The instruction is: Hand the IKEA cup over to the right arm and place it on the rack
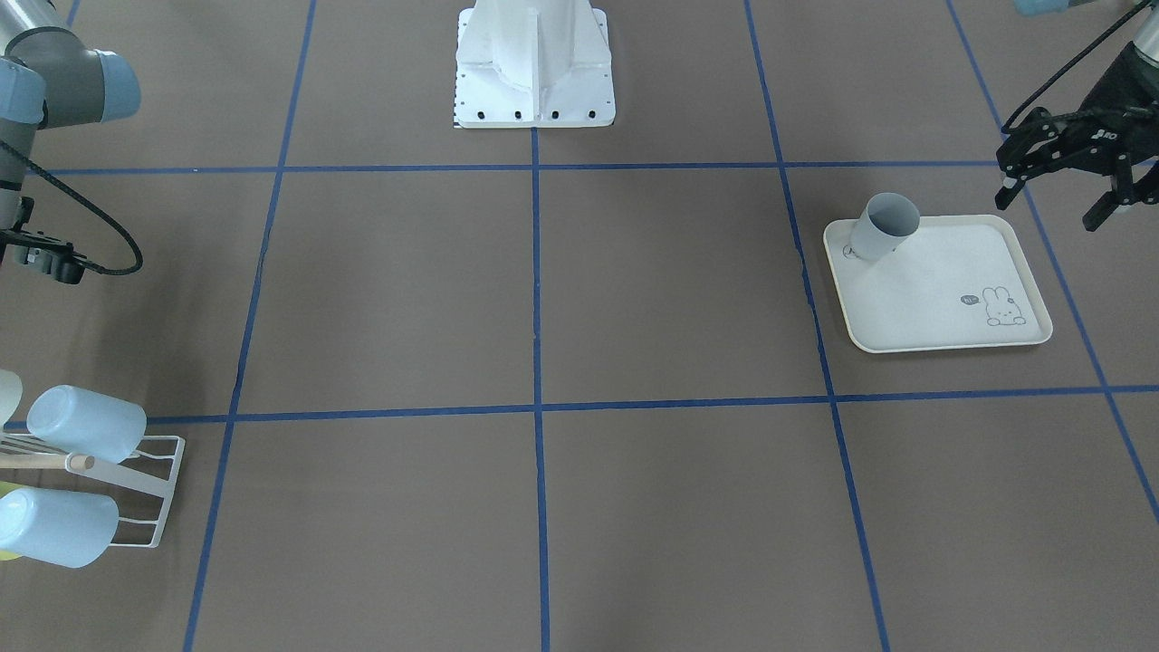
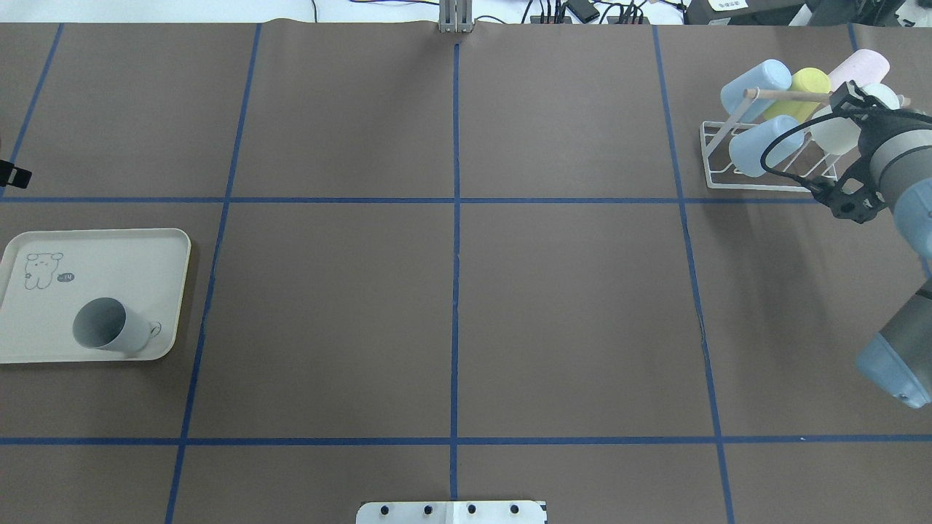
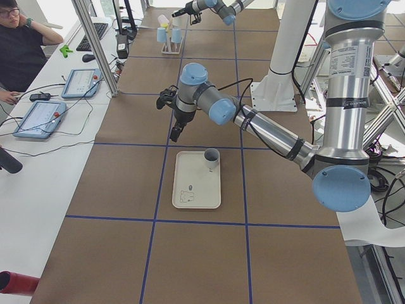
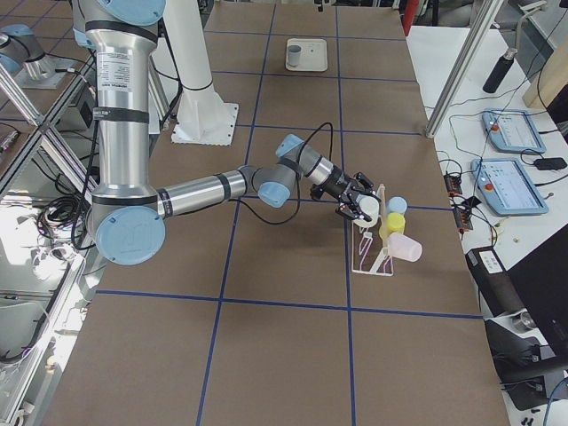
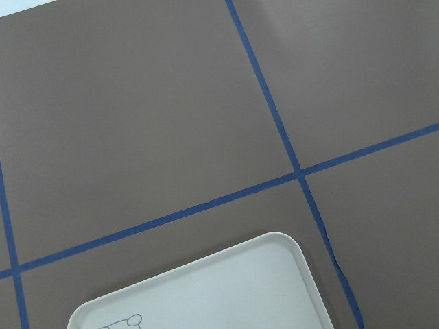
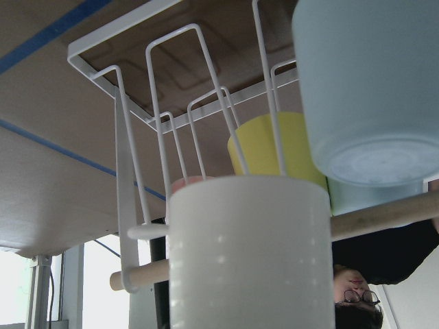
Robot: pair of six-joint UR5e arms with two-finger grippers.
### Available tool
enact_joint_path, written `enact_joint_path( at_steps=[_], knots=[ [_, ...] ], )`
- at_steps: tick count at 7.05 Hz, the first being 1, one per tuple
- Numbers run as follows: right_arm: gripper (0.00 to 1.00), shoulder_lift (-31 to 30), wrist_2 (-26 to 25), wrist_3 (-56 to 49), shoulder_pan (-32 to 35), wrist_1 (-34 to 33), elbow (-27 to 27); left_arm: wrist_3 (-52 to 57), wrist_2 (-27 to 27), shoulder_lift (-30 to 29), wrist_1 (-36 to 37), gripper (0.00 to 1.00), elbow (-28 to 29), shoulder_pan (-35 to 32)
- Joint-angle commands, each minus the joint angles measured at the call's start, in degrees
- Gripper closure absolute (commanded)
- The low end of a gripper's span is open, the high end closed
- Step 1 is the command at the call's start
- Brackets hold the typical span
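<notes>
Currently, nearest the robot's base, the grey cup (image 2: pixel 109 327) stands upright with its mouth up, on the cream tray (image 2: pixel 131 255), at the tray corner closest to the base and the table's middle. Nothing touches it.

Beyond the tray's far edge, the left gripper (image 1: pixel 1055 199) hangs above the table with fingers spread and nothing between them, apart from the cup.

Farthest out, on the robot's right, the white wire rack (image 2: pixel 717 156) already carries blue, yellow and pink cups. The right gripper (image 4: pixel 358 206) sits close against a white cup (image 6: pixel 250 253) there. Whether it grips that cup cannot be told.

Assessment: the grey cup appears to be rigid plastic, light and empty, with a smooth tapered wall. It is likely to tip if nudged and to slide in a loose pinch. Recommended hold is over the rim, one finger inside and one outside. That leaves the lower body free for the right gripper at hand-over.
</notes>
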Motion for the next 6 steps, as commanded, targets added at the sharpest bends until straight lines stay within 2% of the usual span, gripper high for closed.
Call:
enact_joint_path(
  at_steps=[1,6],
  knots=[
    [0.88,0.2,-0.8,-0.1,-0.5,0.0,-0.5,0.0,0.0,0.1,0.0,0.0,0.1,0.0],
    [0.89,-0.1,-3.4,-0.3,-2.3,-0.1,-1.5,0.0,0.0,0.0,0.0,0.0,0.1,0.0]
  ],
)
